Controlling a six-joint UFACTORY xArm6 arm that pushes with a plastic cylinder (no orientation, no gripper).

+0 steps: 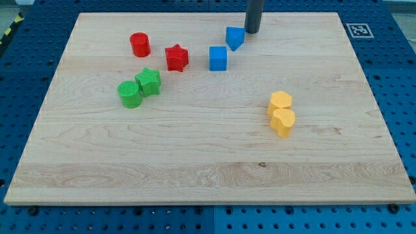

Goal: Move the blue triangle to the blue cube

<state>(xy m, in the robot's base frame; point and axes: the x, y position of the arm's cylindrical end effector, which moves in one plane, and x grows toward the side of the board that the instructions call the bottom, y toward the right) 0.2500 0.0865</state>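
The blue triangle (234, 38) lies near the view's top, a little right of centre. The blue cube (218, 58) sits just below and to the left of it, a small gap between them. My tip (252, 30) is at the upper right side of the blue triangle, touching it or nearly so. The rod comes down from the view's top edge.
A red star (176, 58) lies left of the blue cube, and a red cylinder (140, 45) further left. A green star (149, 82) and a green cylinder (130, 94) touch at the left. Two yellow blocks (281, 113) touch at the right. The wooden board (208, 182) rests on a blue pegboard.
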